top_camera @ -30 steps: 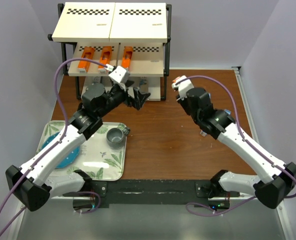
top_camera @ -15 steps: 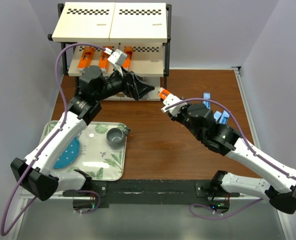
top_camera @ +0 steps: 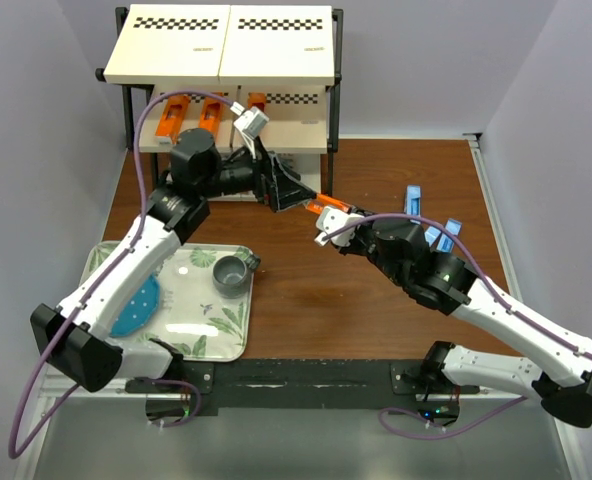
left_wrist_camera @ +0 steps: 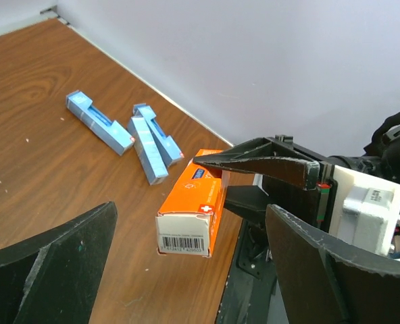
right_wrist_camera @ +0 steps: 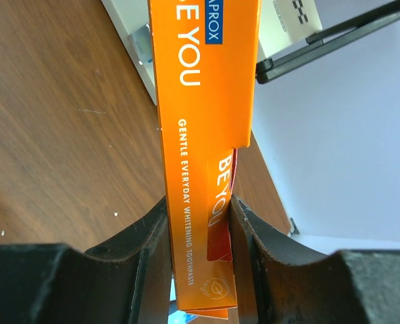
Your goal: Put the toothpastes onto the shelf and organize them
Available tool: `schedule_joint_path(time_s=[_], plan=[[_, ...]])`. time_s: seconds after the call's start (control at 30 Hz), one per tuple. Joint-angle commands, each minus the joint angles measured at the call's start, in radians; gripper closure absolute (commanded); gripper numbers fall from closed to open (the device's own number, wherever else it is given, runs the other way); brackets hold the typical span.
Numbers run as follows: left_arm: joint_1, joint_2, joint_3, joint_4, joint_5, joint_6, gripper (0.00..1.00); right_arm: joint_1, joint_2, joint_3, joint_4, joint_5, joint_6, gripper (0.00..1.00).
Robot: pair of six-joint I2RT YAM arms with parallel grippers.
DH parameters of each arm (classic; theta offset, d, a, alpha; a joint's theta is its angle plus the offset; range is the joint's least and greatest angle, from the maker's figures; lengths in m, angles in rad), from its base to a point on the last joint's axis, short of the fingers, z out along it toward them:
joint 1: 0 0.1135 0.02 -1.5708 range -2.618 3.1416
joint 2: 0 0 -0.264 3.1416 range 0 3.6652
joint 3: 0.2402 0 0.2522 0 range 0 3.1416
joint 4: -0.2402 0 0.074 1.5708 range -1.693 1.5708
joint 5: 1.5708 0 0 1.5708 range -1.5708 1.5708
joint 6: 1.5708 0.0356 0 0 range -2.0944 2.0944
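Note:
My right gripper is shut on an orange toothpaste box and holds it above the table in front of the shelf. In the right wrist view the box is pinched between both fingers. My left gripper is open and faces the box's barcode end, which sits ahead of the gap between its fingers, untouched. Three orange toothpastes lie on the shelf's middle tier. Light blue toothpastes lie loose on the table at right.
A leaf-patterned tray sits at the near left with a blue plate and a grey cup on it. The shelf stands against the back wall. White walls close in on both sides.
My right arm has swung left and slightly up with the orange box toward the table's middle. My left gripper has turned right to face the box, still open.

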Motion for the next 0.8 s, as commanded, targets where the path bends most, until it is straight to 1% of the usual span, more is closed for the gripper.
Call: schedule_joint_path(time_s=[0.0, 0.17, 0.27, 0.37, 0.53, 0.57, 0.63, 0.67, 0.73, 0.77], plan=[[-0.048, 0.039, 0.058, -0.064, 0.028, 0.051, 0.04, 0.014, -0.025, 0.051, 0.033, -0.011, -0.056, 0.65], [-0.082, 0.095, 0.117, -0.177, -0.032, 0.101, 0.06, 0.022, -0.021, 0.059, 0.026, 0.000, -0.066, 0.65], [-0.091, 0.105, 0.124, -0.193, -0.052, 0.113, 0.10, 0.026, -0.024, 0.054, 0.031, 0.006, -0.069, 0.65], [-0.096, 0.115, 0.123, -0.190, -0.040, 0.111, 0.17, 0.031, -0.025, 0.053, 0.033, 0.009, -0.070, 0.65], [-0.108, 0.125, 0.121, -0.179, -0.026, 0.107, 0.34, 0.035, -0.021, 0.054, 0.034, 0.015, -0.070, 0.65], [-0.108, 0.127, 0.120, -0.176, -0.024, 0.105, 0.40, 0.035, -0.019, 0.054, 0.036, 0.017, -0.072, 0.65], [-0.108, 0.125, 0.115, -0.168, -0.023, 0.102, 0.45, 0.037, -0.018, 0.053, 0.036, 0.018, -0.073, 0.64], [-0.108, 0.124, 0.114, -0.165, -0.023, 0.102, 0.51, 0.035, -0.018, 0.053, 0.036, 0.021, -0.076, 0.64], [-0.109, 0.121, 0.107, -0.149, -0.018, 0.098, 0.56, 0.037, -0.015, 0.048, 0.036, 0.023, -0.078, 0.62], [-0.108, 0.119, 0.098, -0.142, -0.014, 0.096, 0.62, 0.037, -0.014, 0.045, 0.040, 0.026, -0.079, 0.61]])
